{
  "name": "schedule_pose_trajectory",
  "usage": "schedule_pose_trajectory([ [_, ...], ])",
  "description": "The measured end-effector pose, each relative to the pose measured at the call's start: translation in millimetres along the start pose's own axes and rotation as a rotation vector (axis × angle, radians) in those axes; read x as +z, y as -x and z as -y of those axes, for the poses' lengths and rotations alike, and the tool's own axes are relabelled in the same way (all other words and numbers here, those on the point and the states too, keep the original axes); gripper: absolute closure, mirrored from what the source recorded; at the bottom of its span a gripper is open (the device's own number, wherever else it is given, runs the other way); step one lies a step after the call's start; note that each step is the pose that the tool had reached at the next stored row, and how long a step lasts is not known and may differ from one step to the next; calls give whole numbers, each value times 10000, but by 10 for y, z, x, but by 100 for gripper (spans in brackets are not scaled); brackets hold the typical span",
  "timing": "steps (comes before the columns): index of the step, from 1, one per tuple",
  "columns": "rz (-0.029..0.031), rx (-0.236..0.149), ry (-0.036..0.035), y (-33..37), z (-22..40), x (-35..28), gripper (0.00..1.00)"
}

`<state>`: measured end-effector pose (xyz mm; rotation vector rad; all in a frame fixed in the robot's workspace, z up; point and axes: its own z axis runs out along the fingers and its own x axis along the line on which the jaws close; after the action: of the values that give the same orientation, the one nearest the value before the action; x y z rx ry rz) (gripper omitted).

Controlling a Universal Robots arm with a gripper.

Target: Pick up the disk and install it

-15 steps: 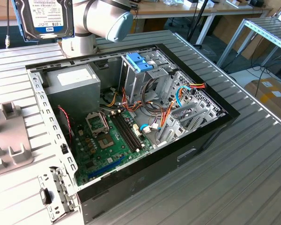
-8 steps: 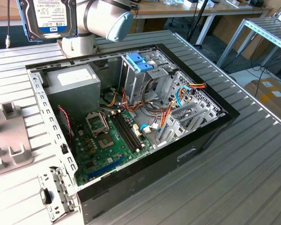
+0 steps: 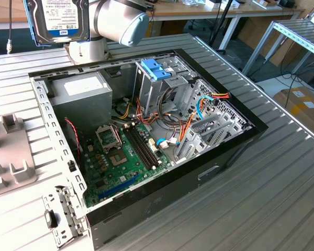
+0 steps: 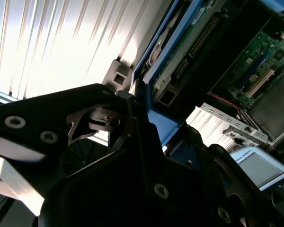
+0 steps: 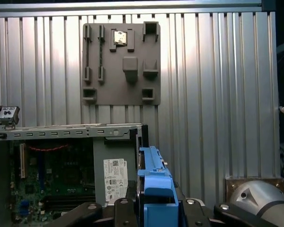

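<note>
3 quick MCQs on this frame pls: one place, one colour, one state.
1. Where is the disk? A seated in the drive bay; B lying on the table; C held aloft in the gripper.
2. Its carrier is: A blue; B red; C yellow.
3. The computer case is: A closed; B open, motherboard showing; C upside down.
Key: C, it hangs by the arm in the exterior view; A, blue frame in both wrist views; B, the motherboard lies bare.

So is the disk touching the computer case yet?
Apart. In the exterior view, bare table shows between the raised disk and the computer case.
</note>
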<state>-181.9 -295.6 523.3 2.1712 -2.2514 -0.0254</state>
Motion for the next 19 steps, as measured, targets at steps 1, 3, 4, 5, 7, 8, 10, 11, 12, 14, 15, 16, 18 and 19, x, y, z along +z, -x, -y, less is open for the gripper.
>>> schedule_pose_trajectory([
  [1, 1, 0, 0, 0, 10, 1, 63],
  [3, 0, 0, 0, 1, 35, 1, 63],
  [4, 0, 0, 1, 2, 42, 1, 63],
  [5, 0, -1, 0, 2, 51, 2, 63],
  [7, 0, 0, 0, 2, 70, 3, 63],
  [8, 0, -1, 0, 3, 78, 3, 63],
  [10, 0, 0, 0, 3, 99, 4, 63],
  [11, 0, 0, 0, 4, 108, 4, 63],
  [12, 1, 0, 0, 4, 119, 5, 63],
  [14, 0, 0, 0, 5, 142, 6, 63],
  [15, 0, 0, 0, 6, 150, 6, 63],
  [16, 0, 0, 0, 6, 167, 7, 63],
  [18, 0, 0, 0, 7, 207, 8, 63],
  [19, 0, 0, 0, 8, 223, 9, 63],
])
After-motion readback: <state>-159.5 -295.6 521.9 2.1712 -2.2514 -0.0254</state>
